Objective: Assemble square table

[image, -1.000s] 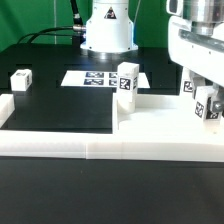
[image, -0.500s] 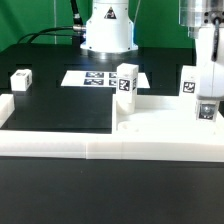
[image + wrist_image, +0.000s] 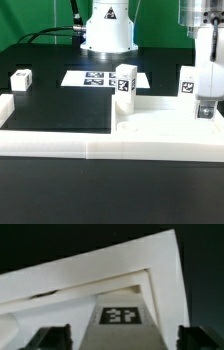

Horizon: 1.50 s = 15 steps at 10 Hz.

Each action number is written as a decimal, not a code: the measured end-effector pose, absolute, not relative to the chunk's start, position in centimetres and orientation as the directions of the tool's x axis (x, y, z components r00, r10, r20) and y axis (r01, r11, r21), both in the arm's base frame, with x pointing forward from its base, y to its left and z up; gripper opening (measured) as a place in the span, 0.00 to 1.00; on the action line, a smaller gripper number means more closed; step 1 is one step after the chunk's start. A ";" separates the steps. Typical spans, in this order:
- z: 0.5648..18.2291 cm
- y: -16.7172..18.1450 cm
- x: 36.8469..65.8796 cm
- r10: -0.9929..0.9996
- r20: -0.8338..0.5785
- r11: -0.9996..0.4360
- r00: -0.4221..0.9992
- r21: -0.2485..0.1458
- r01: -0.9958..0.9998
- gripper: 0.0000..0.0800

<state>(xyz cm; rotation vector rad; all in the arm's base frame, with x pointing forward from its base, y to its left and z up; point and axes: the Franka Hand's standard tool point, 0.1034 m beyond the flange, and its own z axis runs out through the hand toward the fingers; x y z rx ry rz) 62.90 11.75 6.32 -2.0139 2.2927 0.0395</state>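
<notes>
The white square tabletop [image 3: 160, 122] lies at the exterior view's right, against the border wall. One tagged white leg [image 3: 126, 82] stands upright at its far left corner. A second tagged leg [image 3: 192, 88] stands upright near the slab's right side. My gripper [image 3: 206, 108] hangs over this leg with a finger on either side. In the wrist view the leg [image 3: 121, 308] sits between my fingertips [image 3: 52, 337] with a pale gap on each side, so the gripper [image 3: 122, 339] is open. The slab's corner [image 3: 90, 277] shows behind it. A third leg [image 3: 20, 80] lies at the far left.
The long low white border wall [image 3: 90, 146] runs along the front, with a short end piece [image 3: 5, 108] at the left. The marker board [image 3: 95, 77] lies flat in front of the robot base [image 3: 107, 30]. The table surface is black.
One second ago my gripper sat broader over the right leg, which looked tilted. It has since turned and opened wider, and the leg stands upright. Little moved in the last half second.
</notes>
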 end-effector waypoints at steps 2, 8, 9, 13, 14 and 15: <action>6.8 12.4 62.7 -0.982 -0.075 -0.165 0.171 -0.075 -0.983 0.80; 6.7 12.1 62.7 -0.730 0.006 -0.682 0.683 -0.080 -0.727 0.81; 6.7 12.3 62.8 -0.619 0.037 -0.784 0.784 -0.086 -0.615 0.81; 7.2 11.3 63.4 -0.267 0.080 -0.963 0.960 -0.061 -0.262 0.81; 7.2 11.3 63.4 -0.265 0.080 -0.963 0.961 -0.061 -0.261 0.81; 7.2 11.3 63.4 -0.298 0.077 -0.954 0.951 -0.064 -0.294 0.64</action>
